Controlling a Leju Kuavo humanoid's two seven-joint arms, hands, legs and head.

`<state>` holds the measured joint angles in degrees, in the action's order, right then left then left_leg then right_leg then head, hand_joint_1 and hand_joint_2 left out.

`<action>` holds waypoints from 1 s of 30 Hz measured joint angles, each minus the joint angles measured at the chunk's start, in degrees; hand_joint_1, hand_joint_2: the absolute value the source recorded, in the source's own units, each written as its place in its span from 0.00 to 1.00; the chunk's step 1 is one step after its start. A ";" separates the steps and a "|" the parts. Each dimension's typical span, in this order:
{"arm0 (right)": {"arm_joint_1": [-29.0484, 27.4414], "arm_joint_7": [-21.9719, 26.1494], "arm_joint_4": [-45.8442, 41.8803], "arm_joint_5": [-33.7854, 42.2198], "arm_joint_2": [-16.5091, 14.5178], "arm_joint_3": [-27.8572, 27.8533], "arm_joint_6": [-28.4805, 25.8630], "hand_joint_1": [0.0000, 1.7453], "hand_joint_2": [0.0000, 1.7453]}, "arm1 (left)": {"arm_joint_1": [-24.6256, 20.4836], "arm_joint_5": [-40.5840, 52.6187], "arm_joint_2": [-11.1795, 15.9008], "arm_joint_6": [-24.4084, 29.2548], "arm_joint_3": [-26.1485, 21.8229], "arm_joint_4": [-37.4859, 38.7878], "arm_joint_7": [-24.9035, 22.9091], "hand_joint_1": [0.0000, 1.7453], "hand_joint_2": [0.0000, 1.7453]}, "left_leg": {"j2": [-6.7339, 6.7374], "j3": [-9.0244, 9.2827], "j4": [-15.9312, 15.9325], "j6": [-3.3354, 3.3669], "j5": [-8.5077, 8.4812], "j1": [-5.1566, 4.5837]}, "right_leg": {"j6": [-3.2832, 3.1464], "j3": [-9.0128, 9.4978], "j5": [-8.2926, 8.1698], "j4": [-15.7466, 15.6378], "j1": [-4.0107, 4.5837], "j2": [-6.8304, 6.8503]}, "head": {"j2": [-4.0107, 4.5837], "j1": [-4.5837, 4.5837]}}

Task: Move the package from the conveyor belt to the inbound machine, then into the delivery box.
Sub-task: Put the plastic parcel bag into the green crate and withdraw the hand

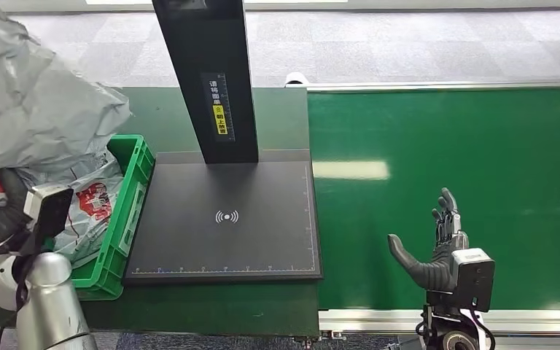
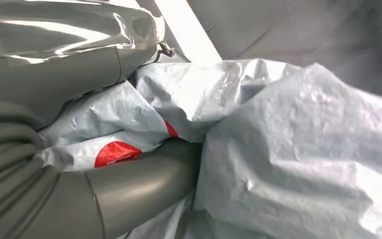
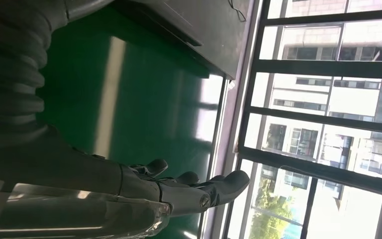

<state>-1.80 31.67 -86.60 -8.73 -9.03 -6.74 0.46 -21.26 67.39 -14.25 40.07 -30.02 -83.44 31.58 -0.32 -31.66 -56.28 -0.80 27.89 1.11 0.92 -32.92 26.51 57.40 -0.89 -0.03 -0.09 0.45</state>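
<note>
Left hand [image 2: 144, 184] grips the grey package [image 2: 288, 149] above the green box [image 1: 127, 219]; right hand [image 1: 437, 248] spread, holding nothing.

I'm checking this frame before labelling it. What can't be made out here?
- Left hand: in the wrist view the grey package wraps over its fingers, so their grip is hidden.
- Package: cut off by the head view's left and top edges.
- Green box: its inside is mostly covered by bags, and its left part by the arm.
- Scanner post label: too small to read.
- Right hand: open over the belt.
</note>
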 joint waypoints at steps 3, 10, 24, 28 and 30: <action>-0.64 -0.01 -0.59 0.02 0.12 -0.23 -0.12 0.00 1.00 | -0.83 6.16 1.67 -1.24 -0.15 9.67 -13.57 1.00 1.00 | 0.03 0.00 0.00 0.00 0.00 0.01 | -0.01 -0.01 -0.01 0.00 0.02 -0.02 | 0.00 -0.01; -1.09 -0.22 -1.24 -0.56 0.12 -0.94 0.50 0.00 1.00 | -2.76 11.17 8.37 -5.97 5.71 26.62 -33.87 1.00 1.00 | -0.41 0.17 0.08 0.01 0.00 -0.13 | 0.05 0.23 0.21 0.00 -0.12 0.38 | 0.00 0.01; -2.26 -0.80 -2.22 -1.24 -0.28 -1.57 1.21 0.00 1.00 | -4.59 5.78 13.06 -5.20 6.67 35.08 -33.73 0.00 0.00 | -0.34 1.26 0.68 -0.31 -0.26 -0.19 | -0.40 1.16 0.10 0.00 -0.19 0.41 | 0.00 0.00; -2.21 -0.97 -2.22 -1.49 -0.45 -1.56 1.38 0.00 1.00 | -2.28 1.12 12.00 -0.48 5.13 30.52 -24.69 0.00 0.00 | -0.20 1.13 0.69 -0.37 -0.31 -0.13 | -0.47 0.86 0.04 0.03 -0.11 0.22 | 0.00 0.01; -2.18 -1.01 -2.21 -1.49 -0.45 -1.51 1.38 0.00 1.00 | -1.24 -0.19 10.86 -0.04 3.76 27.66 -20.47 0.00 0.00 | -0.14 0.96 0.68 -0.39 -0.33 -0.11 | -0.48 0.66 0.01 0.04 -0.09 0.16 | 0.00 0.00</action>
<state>-3.98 30.67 -88.80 -10.22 -9.48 -8.25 1.84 -22.50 67.20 -3.40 40.03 -26.26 -55.78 11.11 -0.46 -30.70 -55.60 -1.19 27.57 1.00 0.44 -32.26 26.53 57.43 -0.99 0.12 -0.09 0.45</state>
